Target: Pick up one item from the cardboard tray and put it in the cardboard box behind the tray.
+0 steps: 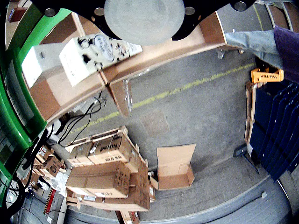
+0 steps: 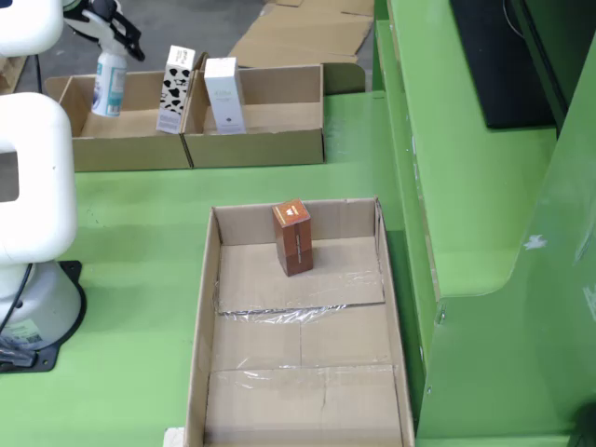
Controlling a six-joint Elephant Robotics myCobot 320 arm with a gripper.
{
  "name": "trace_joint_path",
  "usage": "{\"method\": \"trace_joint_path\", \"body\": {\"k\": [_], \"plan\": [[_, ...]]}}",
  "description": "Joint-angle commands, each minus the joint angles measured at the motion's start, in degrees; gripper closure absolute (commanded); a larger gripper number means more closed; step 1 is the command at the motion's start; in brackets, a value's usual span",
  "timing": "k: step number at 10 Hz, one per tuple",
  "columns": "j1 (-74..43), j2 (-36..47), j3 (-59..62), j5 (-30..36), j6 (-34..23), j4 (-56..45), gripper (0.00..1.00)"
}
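A small orange-brown carton [image 2: 294, 238] stands upright in the cardboard tray [image 2: 200, 335], near the tray's far wall and just left of its middle in the fixed view; nothing else lies in the tray apart from clear tape across its floor panels. Behind the tray, across a strip of green surface [image 2: 130, 242], sit two open cardboard boxes side by side. The right-hand box [image 2: 279, 140] holds a white carton [image 2: 224, 95] at its left end, and a cow-patterned carton [image 2: 174, 88] stands at the divide between the two boxes. In the left-hand box [image 2: 121, 149] the end effector [image 2: 110, 37] hangs above a white bottle with a teal label [image 2: 109, 84]; whether it grips the bottle, or how far it is open, cannot be told from either view. The white arm [image 2: 33, 168] rises at the left edge. The riding view looks downward: the cow-patterned carton [image 1: 96, 56] and white carton [image 1: 42, 63] appear close by, with stacked shipping boxes [image 1: 107, 172] on a concrete floor [image 1: 196, 107] beyond.
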Motion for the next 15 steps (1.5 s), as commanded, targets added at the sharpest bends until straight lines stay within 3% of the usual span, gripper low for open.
{"method": "trace_joint_path", "body": {"k": [1, 6, 8, 9, 10, 11, 15], "plan": [[-0.2, 2.7, 1.7, -1.0, -0.7, 1.7, 1.00], [2.4, -1.3, 1.7, -10.7, -9.3, 13.7, 1.00], [2.4, -1.3, 1.7, -10.7, -9.3, 13.7, 1.00], [3.6, -4.3, 1.7, -16.1, -14.0, 22.5, 1.00], [3.6, -4.3, 1.7, -16.1, -14.0, 22.5, 1.00], [4.8, -8.5, 1.7, -22.2, -19.5, 34.0, 1.00], [3.7, -8.5, 1.7, -22.2, -19.6, 34.1, 1.00]]}}
